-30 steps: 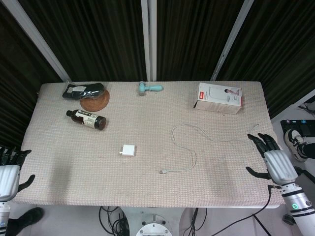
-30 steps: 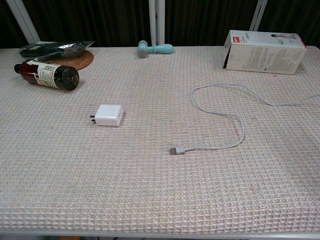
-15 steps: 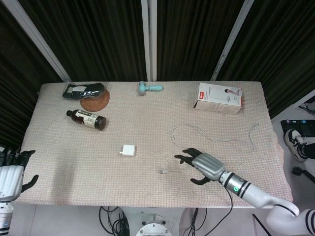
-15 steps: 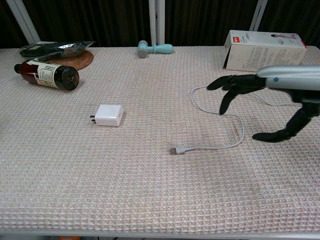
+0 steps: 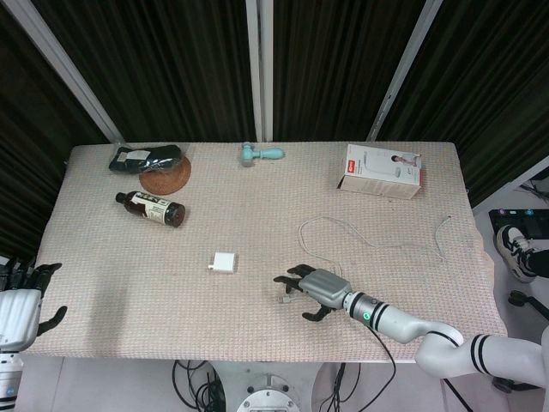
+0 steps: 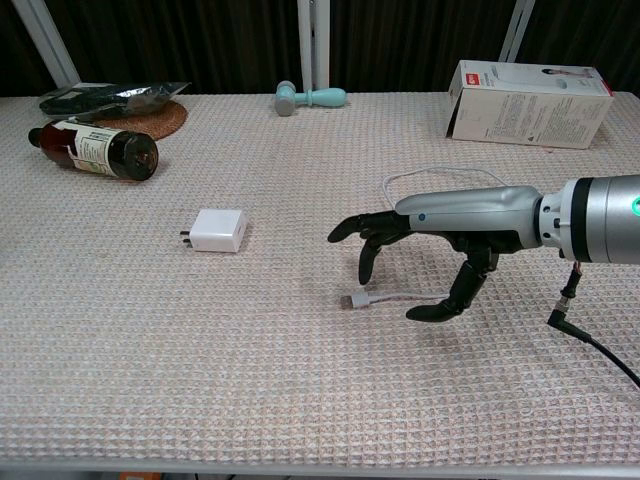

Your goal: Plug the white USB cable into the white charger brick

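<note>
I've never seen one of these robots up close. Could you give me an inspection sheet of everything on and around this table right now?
Surface: table under a beige waffle-weave cover.
Job's things: white charger brick lies alone; white USB cable plug end is unplugged.
Clutter: brown bottle on its side, dark pouch on a round mat, teal tool, white box.
Hands: right hand hovers spread over the plug; left hand waits off the table edge.
Cables: dark wire trails from the right wrist.
Surroundings: black curtains.
</note>
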`<state>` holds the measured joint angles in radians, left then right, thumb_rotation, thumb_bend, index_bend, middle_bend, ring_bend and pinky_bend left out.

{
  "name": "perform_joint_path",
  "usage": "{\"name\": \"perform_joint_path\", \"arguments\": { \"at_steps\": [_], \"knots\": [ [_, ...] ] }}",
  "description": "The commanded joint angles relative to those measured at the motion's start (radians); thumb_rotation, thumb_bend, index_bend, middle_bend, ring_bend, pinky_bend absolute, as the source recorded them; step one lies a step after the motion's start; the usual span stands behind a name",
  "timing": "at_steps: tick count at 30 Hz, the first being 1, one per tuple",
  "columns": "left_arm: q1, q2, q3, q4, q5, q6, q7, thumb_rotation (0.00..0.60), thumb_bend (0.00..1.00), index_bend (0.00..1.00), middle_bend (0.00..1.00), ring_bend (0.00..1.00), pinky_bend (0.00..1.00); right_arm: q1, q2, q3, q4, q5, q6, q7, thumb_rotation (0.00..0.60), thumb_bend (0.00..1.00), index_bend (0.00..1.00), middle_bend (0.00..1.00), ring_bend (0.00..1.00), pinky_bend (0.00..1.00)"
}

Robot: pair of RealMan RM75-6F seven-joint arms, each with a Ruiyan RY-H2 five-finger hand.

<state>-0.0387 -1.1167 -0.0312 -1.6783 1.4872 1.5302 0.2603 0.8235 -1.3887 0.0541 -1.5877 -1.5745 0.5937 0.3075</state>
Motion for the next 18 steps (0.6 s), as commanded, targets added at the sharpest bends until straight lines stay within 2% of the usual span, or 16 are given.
{"name": "perform_joint_path", "arguments": {
  "at_steps": [1, 9, 18],
  "knots": [
    [-0.001, -0.001, 0.000, 0.001, -0.001, -0.001, -0.001, 0.600, 0.19, 0.22, 0.24, 0.08, 0.00, 0.009, -0.011, -0.008, 0.006, 0.006, -0.003, -0.009, 0.600, 0.27, 0.02, 0.25, 0.00, 0.00],
    [-0.001, -0.005, 0.000, 0.006, 0.000, 0.000, -0.003, 0.600, 0.19, 0.22, 0.24, 0.08, 0.00, 0.022, -0.018, -0.042, -0.014, -0.003, 0.010, -0.035, 0.600, 0.27, 0.02, 0.25, 0.00, 0.00],
    [0.000, -0.008, 0.002, 0.013, 0.003, -0.001, -0.011, 0.600, 0.19, 0.22, 0.24, 0.08, 0.00, -0.025, 0.059, -0.132, -0.102, -0.076, 0.109, -0.082, 0.600, 0.27, 0.02, 0.26, 0.00, 0.00]
  ]
}}
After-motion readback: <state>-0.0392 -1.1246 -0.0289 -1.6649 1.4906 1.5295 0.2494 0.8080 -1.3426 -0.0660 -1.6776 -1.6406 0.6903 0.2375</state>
